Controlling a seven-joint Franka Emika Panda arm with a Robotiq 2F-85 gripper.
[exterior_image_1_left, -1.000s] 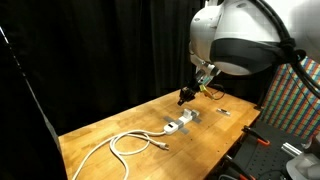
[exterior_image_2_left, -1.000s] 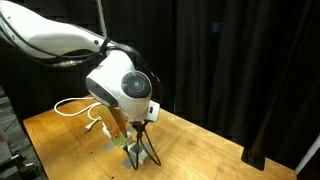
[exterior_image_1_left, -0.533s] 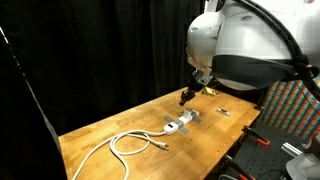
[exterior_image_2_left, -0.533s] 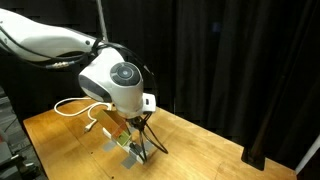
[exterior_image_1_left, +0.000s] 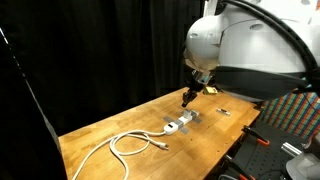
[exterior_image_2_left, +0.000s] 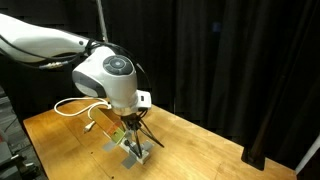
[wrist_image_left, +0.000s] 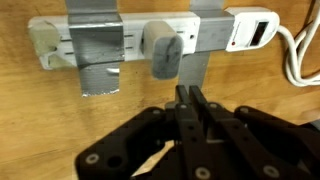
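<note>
Plug (wrist_image_left: 163, 52): white, blocky, seated in a socket near the middle of a white power strip (wrist_image_left: 150, 35). It is the item nearest my gripper.

Table (exterior_image_1_left: 100, 135): bare wood against black curtains. It carries the power strip, plug and cable.

Arm (exterior_image_1_left: 240, 50): large white housing that fills the upper corner in an exterior view. It leans down over the far end of the table.

Cable (exterior_image_1_left: 125, 143): white, running from the strip's end and lying in loose loops on the wood, well apart from the gripper.

Power strip, again: flat on the table, switch end towards the cable. Two bands of grey tape (wrist_image_left: 95, 60) cross it, one on each side of the plug, and fix it to the wood.

Gripper (wrist_image_left: 190, 100): both fingers are slightly apart with nothing between them. It hangs tip-down above the table (wrist_image_left: 40, 120), just short of the plug and not touching it. In both exterior views it sits low over the strip (exterior_image_2_left: 130, 150).

Stage, as I judge it: approach and line-up, with no contact made.

Next move, as I judge it: the fingers must part wider than the plug body before any grasp. The wrist then needs to centre on the plug, clear of the tape bands on either side. A straight pull would load the tape, so the strip may lift.
</note>
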